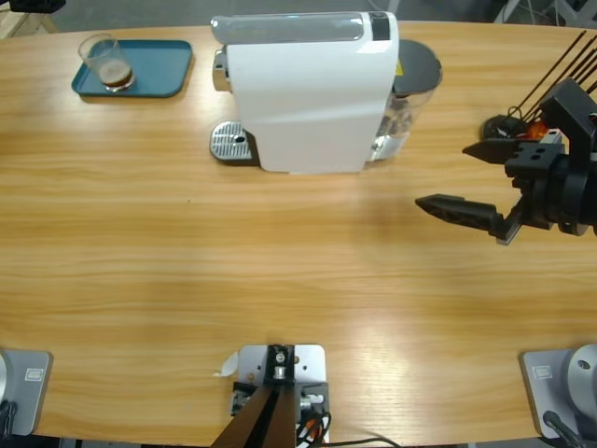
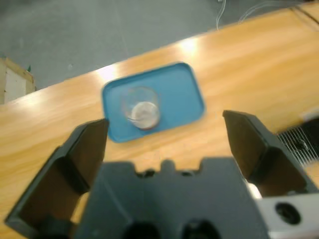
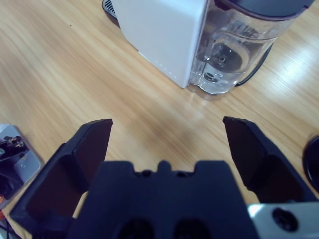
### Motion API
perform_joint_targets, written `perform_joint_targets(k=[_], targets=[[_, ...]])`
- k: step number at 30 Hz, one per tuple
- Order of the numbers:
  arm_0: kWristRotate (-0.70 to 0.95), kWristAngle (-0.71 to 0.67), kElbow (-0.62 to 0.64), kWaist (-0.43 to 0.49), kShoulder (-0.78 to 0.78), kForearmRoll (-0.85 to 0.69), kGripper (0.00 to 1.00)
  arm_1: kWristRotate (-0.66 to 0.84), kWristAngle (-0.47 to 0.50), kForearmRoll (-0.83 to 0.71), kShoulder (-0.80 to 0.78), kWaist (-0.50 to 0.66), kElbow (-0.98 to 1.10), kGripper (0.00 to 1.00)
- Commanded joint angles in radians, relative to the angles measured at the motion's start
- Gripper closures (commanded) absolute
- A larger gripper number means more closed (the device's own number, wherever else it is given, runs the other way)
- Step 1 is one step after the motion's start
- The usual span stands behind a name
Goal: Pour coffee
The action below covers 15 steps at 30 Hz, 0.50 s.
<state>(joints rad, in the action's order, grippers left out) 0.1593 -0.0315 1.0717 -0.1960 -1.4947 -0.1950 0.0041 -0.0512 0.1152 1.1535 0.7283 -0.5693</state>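
Wooden table (image 1: pixel 187 271) shows no left arm; glass (image 1: pixel 105 62) blurred.

Readable text, labels, brands, numbers: none found in any view. White coffee machine (image 1: pixel 312 89): casing plain, no legible brand; small yellow patch at its rear edge, too small to read. Glass (image 1: pixel 104 62), teal tray (image 1: pixel 168 70), water tank (image 3: pixel 239 47): no markings visible.

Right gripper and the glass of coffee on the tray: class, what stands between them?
High view: the white coffee machine stands between right gripper and glass.
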Motion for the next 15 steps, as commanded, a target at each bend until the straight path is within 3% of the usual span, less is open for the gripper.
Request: perform_joint_targets(k=[1, 8, 10, 15], targets=[[0.083, 0.063, -0.052, -0.362, 0.205, -0.247, 0.013, 0.083, 0.036, 0.052, 0.008, 0.010, 0.001, 0.000], [-0.019, -0.118, -0.408, -0.367, 0.438, -0.105, 0.036, 0.093, 0.045, 0.111, 0.022, 0.010, -0.027, 0.004], [-0.052, -0.151, -0.501, -0.370, 0.495, 0.033, 0.116, 0.093, 0.045, 0.137, 0.041, 0.009, -0.048, 0.010], [-0.084, -0.202, -0.543, -0.370, 0.473, 0.106, 0.147, 0.065, 0.059, 0.219, 0.066, 0.010, -0.101, 0.032]])
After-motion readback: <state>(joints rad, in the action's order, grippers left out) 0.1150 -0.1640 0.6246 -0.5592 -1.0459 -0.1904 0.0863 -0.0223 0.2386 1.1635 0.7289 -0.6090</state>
